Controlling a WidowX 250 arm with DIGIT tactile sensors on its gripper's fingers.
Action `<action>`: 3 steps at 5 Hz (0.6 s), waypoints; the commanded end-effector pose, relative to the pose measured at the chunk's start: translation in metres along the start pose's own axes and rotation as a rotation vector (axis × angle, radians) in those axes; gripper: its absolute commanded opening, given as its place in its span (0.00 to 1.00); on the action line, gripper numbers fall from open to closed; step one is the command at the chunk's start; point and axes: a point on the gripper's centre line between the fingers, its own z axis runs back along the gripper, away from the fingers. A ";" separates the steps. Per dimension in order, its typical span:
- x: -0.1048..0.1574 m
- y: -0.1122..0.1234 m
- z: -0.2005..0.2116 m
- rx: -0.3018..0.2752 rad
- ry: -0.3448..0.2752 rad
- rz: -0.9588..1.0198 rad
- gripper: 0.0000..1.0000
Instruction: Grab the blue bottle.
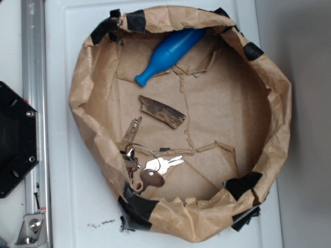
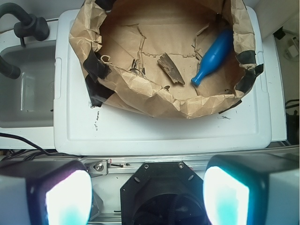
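- While it lies on its side at the far rim of the paper nest, the blue bottle (image 1: pixel 169 54) rests with its wide body against the crumpled wall and its narrow neck pointing toward the middle.
- Smooth, hard plastic: it looks light and stiff, likely slippery and apt to roll; the narrow waist just above the flared rim seems the surest place to pinch, the fat body the likeliest to squirt free.
- Near its neck, apart from it, lies a brown wood piece (image 1: pixel 162 111); the keys (image 1: pixel 150 168) sit farther off by the nest's near wall.
- The brown paper nest (image 1: pixel 282 111), patched with black tape, stands on a white table (image 1: pixel 67 206).
- The jaws of the gripper (image 2: pixel 147 197) are spread wide, holding nothing, well short of the nest.
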 end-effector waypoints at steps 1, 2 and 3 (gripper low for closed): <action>0.000 0.000 0.000 0.000 0.000 0.000 1.00; 0.027 0.034 -0.030 0.208 -0.254 0.053 1.00; 0.052 0.045 -0.058 0.203 -0.314 0.218 1.00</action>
